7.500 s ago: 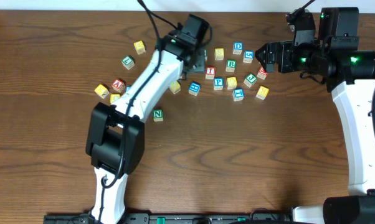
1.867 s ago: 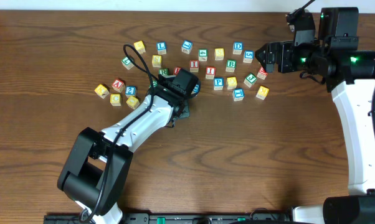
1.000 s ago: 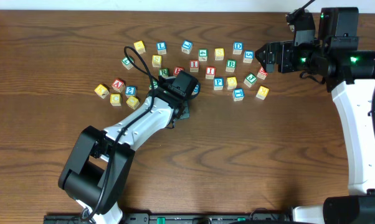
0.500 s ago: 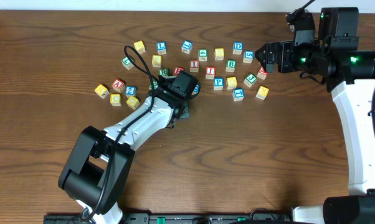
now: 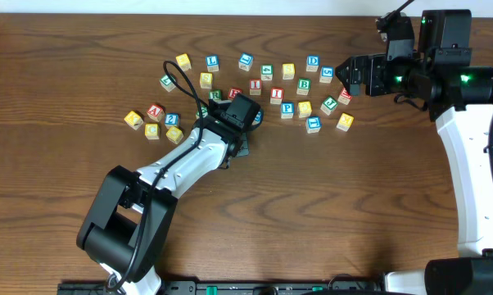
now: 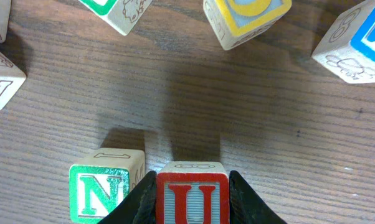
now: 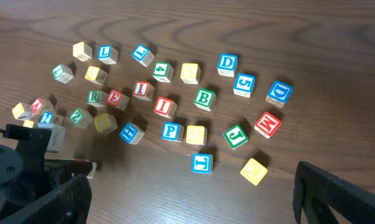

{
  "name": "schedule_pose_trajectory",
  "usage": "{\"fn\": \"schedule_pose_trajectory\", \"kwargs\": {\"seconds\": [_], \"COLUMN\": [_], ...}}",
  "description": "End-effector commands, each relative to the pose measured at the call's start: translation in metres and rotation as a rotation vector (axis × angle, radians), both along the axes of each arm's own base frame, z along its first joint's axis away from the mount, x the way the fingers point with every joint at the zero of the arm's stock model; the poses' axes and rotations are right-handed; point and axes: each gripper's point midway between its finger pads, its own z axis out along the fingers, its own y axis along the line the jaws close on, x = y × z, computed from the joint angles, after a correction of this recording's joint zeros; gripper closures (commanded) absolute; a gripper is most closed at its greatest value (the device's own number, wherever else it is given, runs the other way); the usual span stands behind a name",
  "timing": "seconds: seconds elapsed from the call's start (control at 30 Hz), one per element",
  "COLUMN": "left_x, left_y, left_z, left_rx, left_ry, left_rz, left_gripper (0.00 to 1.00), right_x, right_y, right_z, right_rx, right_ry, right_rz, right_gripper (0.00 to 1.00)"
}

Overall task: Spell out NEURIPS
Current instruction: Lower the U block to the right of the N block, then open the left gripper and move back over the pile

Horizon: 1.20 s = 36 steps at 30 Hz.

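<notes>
Nothing has shifted in the last second: left pincer (image 6: 192, 200) clamps U (image 6: 192, 186) beside N (image 6: 100, 193), seemingly set down, right pincer (image 7: 194, 194) apart; next, release without nudging N.

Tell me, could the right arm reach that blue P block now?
Probably yes. The right tool hangs open and empty nearby and nothing covers the blue P block, though a yellow block sits close beside it.

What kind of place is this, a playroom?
Probably a robot lab, not a playroom: two white robot arms stand at a wooden table strewn with alphabet cubes.
</notes>
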Motion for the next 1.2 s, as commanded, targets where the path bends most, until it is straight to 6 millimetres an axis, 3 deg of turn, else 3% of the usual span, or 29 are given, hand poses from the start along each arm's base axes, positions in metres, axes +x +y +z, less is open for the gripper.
{"fn": "schedule_pose_trajectory", "kwargs": {"seconds": [0.0,0.3,0.73,0.8,0.9,1.17], "left_x": [-0.003,-0.006,-0.007,-0.007,-0.007,-0.003], "left_y": [0.004,-0.003,-0.022,-0.022,-0.022,-0.024], "left_z": [-0.007,-0.016,-0.015,-0.015,-0.015,-0.010], "left_rx": [0.037,0.033,0.013,0.013,0.014,0.012], "left_ry": [0.009,0.028,0.002,0.002,0.002,-0.008], "left_rz": [-0.014,-0.032,-0.075,-0.075,-0.075,-0.106], "left_gripper": [0.73,0.73,0.72,0.59,0.51,0.48], "right_x": [0.000,0.000,0.000,0.000,0.000,0.000], "right_y": [0.000,0.000,0.000,0.000,0.000,0.000], "right_z": [-0.003,-0.003,-0.003,-0.003,-0.003,-0.003], "right_rx": [-0.001,-0.001,-0.001,-0.001,-0.001,-0.001], "right_ry": [0.005,0.005,0.005,0.005,0.005,0.005], "right_rz": [0.009,0.010,0.010,0.010,0.010,0.010], "right_gripper": [0.01,0.01,0.01,0.01,0.01,0.01]}}
